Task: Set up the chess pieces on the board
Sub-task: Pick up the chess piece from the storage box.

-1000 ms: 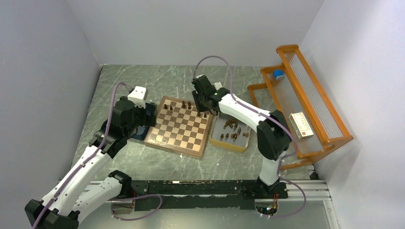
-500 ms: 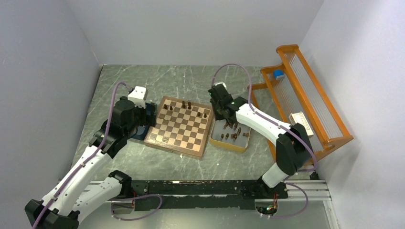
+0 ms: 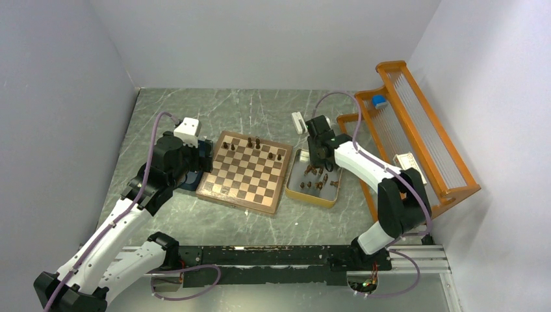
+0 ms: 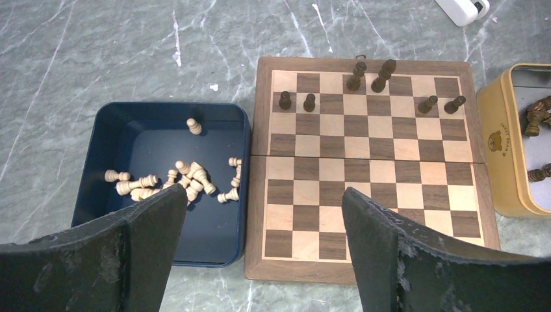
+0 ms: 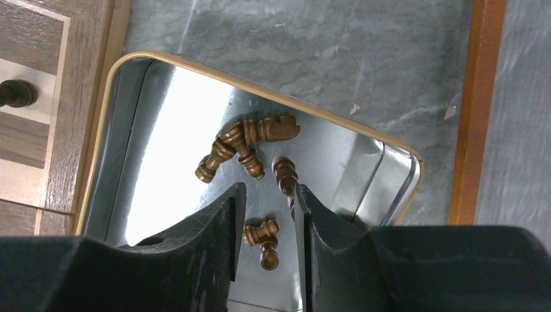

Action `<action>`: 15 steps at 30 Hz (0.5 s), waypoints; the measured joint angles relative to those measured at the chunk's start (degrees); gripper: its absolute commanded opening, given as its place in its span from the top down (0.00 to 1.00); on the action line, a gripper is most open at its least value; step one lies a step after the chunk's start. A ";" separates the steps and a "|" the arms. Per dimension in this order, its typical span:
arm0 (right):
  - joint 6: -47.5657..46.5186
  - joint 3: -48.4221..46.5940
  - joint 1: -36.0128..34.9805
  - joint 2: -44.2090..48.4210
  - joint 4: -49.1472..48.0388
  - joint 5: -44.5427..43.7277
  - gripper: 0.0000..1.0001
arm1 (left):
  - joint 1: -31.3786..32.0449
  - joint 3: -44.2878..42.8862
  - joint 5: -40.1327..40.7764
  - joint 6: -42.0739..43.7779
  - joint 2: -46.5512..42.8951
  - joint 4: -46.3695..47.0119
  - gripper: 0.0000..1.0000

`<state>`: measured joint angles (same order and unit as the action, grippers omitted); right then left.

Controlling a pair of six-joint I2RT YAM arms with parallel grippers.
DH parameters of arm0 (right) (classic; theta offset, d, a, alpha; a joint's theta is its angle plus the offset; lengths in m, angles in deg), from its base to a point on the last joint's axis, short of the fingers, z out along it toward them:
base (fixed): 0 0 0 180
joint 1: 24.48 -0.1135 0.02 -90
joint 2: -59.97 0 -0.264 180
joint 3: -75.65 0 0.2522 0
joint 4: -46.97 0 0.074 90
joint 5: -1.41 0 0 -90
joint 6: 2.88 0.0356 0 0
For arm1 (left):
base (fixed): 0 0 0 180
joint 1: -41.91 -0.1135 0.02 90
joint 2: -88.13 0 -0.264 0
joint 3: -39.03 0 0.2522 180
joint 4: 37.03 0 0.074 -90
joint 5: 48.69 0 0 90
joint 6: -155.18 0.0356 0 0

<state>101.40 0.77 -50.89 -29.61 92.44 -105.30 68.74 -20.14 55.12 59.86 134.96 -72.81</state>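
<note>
Dark brown wooden chess pieces (image 5: 245, 151) lie toppled in yellow-rimmed metal tray (image 5: 260, 90), a few upright on chequered wooden board (image 4: 364, 175) beside it. Right gripper (image 5: 269, 192) over tray, narrowly parted, empty: centre on one piece first. Left gripper (image 4: 263, 195) wide, empty.

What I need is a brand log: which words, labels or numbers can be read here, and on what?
Nothing is legible.
Yellow tin: bear logo with tiny lettering beneath, too small to read.
White box on the orange rack: red marking, too blurred to read.
</note>
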 measured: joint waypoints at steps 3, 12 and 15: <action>-0.04 0.17 0.66 -0.85 -0.87 0.26 0.62 | 0.00 0.00 0.00 0.00 0.00 0.00 0.07; -0.22 1.92 1.68 -2.75 -3.10 0.59 0.60 | 0.00 0.00 0.00 0.00 0.00 0.00 0.07; -0.24 2.56 2.23 -3.48 -3.80 0.68 0.60 | 0.00 0.00 0.00 0.00 0.00 0.00 0.07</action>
<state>101.16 3.33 -48.66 -33.08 88.63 -104.62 68.74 -20.14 55.12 59.86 134.96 -72.81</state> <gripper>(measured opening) 0.396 0.930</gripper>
